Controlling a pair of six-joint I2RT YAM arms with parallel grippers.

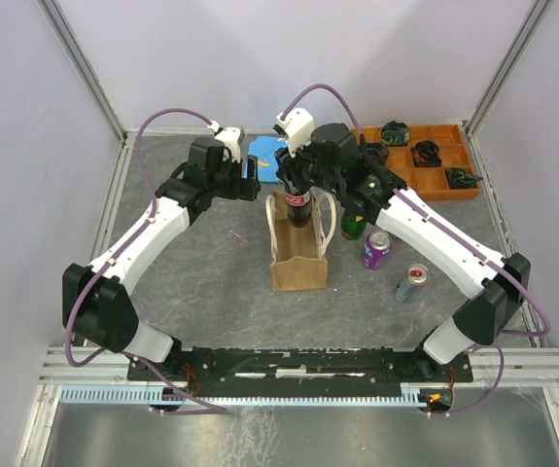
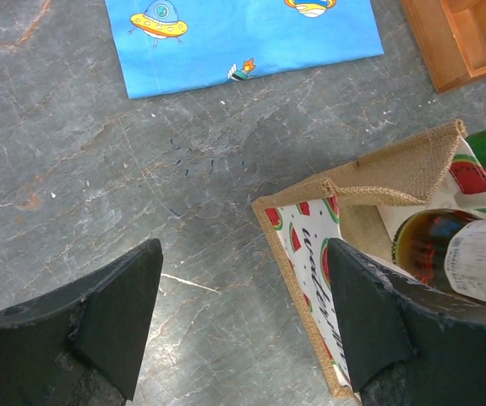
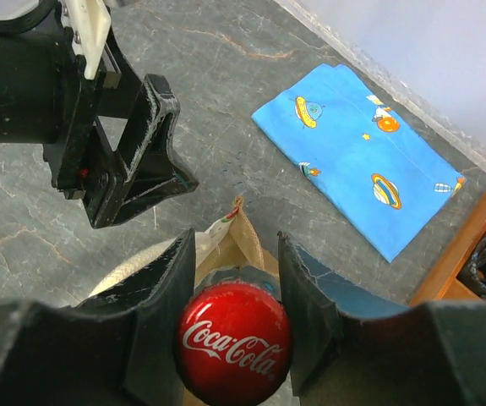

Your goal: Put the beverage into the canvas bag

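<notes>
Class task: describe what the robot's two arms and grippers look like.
The left arm and right arm have white shells and black joints, each with a looping purple cable. The left gripper and right gripper each have two black, wedge-shaped, scuffed fingers.

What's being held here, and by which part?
Right gripper holds the cola bottle by its capped neck, partly inside the canvas bag. Left gripper is open, holding nothing.

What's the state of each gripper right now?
Left gripper: open, holding nothing, beside the canvas bag.
Right gripper: shut on the Coca-Cola bottle, just below its cap.
</notes>
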